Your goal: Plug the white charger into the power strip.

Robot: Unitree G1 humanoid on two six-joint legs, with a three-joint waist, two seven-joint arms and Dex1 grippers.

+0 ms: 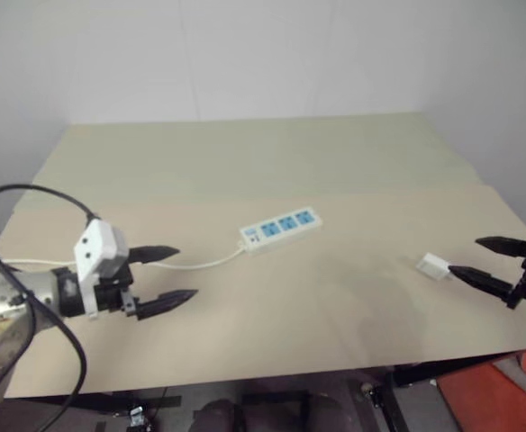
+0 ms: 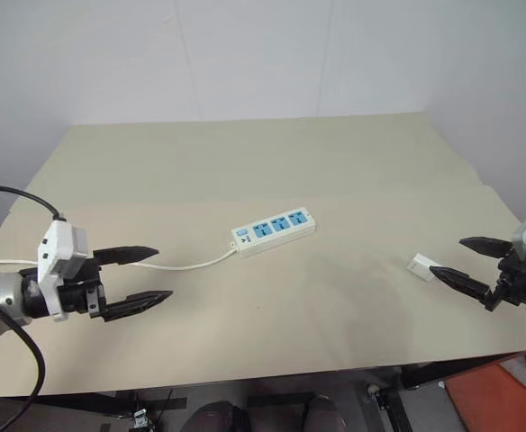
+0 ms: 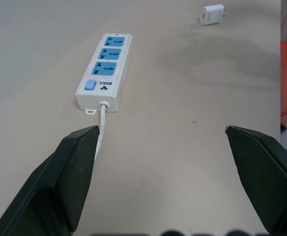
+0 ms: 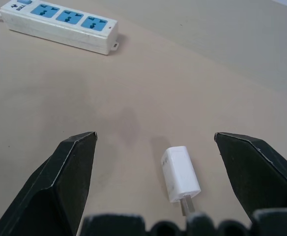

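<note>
Between the wide-spread black fingers [image 4: 72, 172] of my right gripper [image 4: 156, 137] lies the white charger [image 4: 181, 173], flat on the tabletop [image 2: 245, 162], its metal prongs pointing back toward my wrist. Nothing is held; the fingers stand apart on either side of it without touching it. In the head views the charger sits near the tabletop's right edge, just beside my lower right fingertip.

Well apart from it, near the middle of the tabletop, lies the power strip [image 2: 273, 230], a long white bar with three blue sockets in a row and a small blue switch at the end nearer my left arm. Beside that switch I can read black letters that look like "BULL", with a small mark next to them. A thin white cord [image 2: 195, 265] leaves the switch end and runs toward my left gripper [image 2: 155, 275].

That gripper hovers over the tabletop's left part, fully spread and empty, pointing at the strip.
</note>
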